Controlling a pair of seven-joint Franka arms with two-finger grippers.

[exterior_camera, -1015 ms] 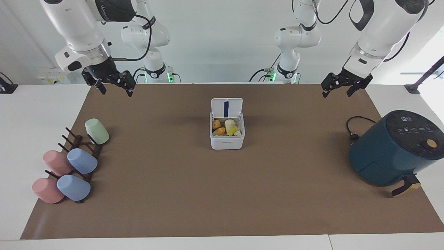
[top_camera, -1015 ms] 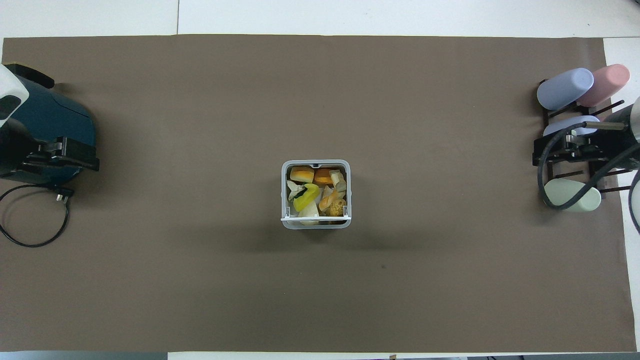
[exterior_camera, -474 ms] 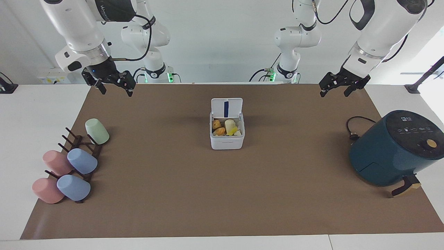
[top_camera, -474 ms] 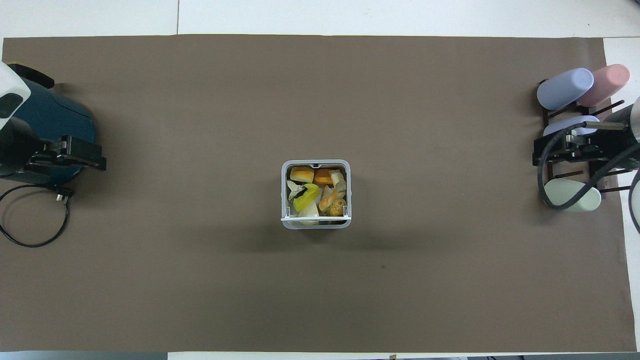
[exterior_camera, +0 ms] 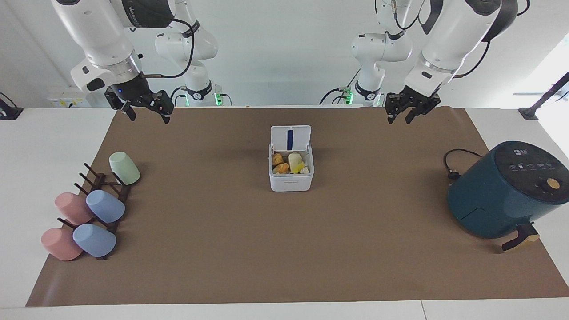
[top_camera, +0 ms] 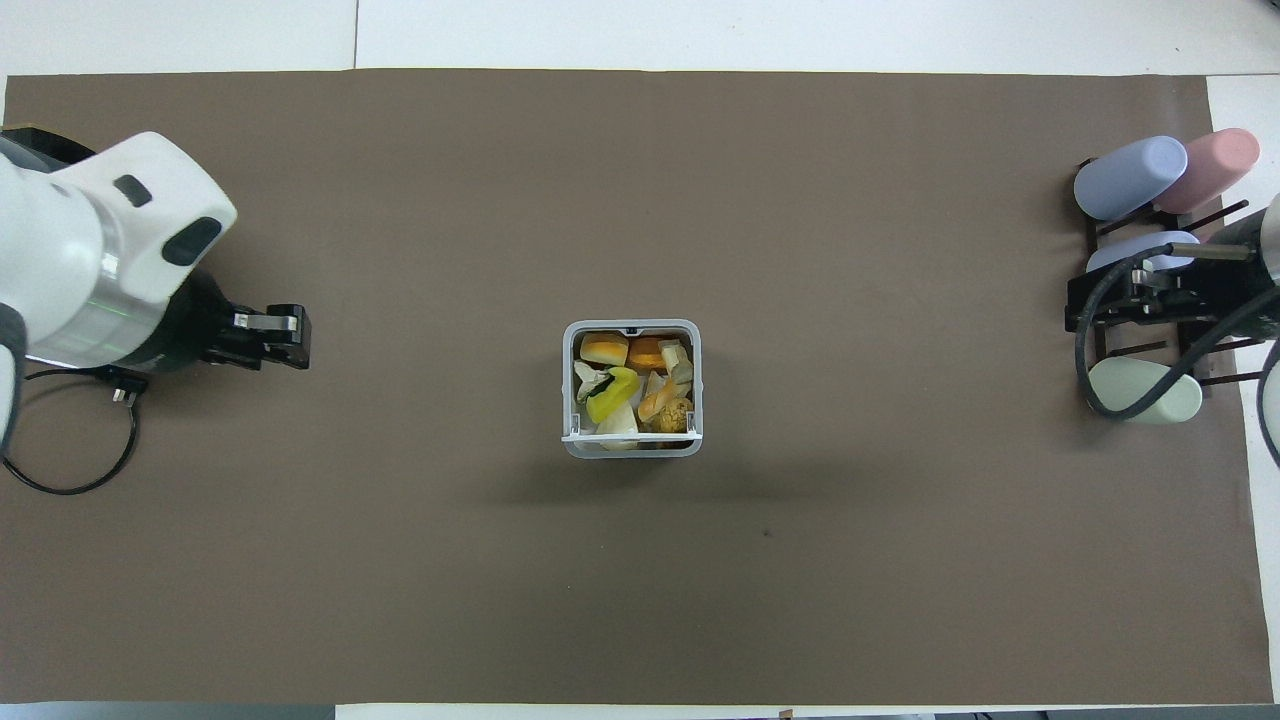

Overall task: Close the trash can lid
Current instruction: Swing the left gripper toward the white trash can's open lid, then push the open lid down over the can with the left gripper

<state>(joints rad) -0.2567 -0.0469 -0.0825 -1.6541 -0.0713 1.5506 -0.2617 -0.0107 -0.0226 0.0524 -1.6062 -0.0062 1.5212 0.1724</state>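
Trash can (exterior_camera: 291, 177) sits mid-desk on the brown mat (exterior_camera: 222, 249), full of food scraps. Lid (exterior_camera: 290, 138) stands upright on its hinge at the robots' side of the can, blue stripe facing out, so nothing's closed yet.

Left tool (exterior_camera: 406, 110) hangs in the air over the mat, about level with the can front to back, between the can and the teal air fryer (exterior_camera: 506, 189), well apart from the lid. Can't tell if its fingers are released or clenched; it's grasping nothing. Right tool (exterior_camera: 144, 106) waits over the cup rack, midway along the mat's side edge; looks released, empty.

Risks from here, as I read it:
- lid hinges on the robots' side, so the push has to tip it away from them & down. Hit it low or side-on and the light can prob. slides or tips instead of closing.
- scraps piled near the rim may stop the lid seating.
- coming in too low could knock the whole can.
- air fryer cord (exterior_camera: 453, 164) lies near the left arm's end; a low swing could snag it.
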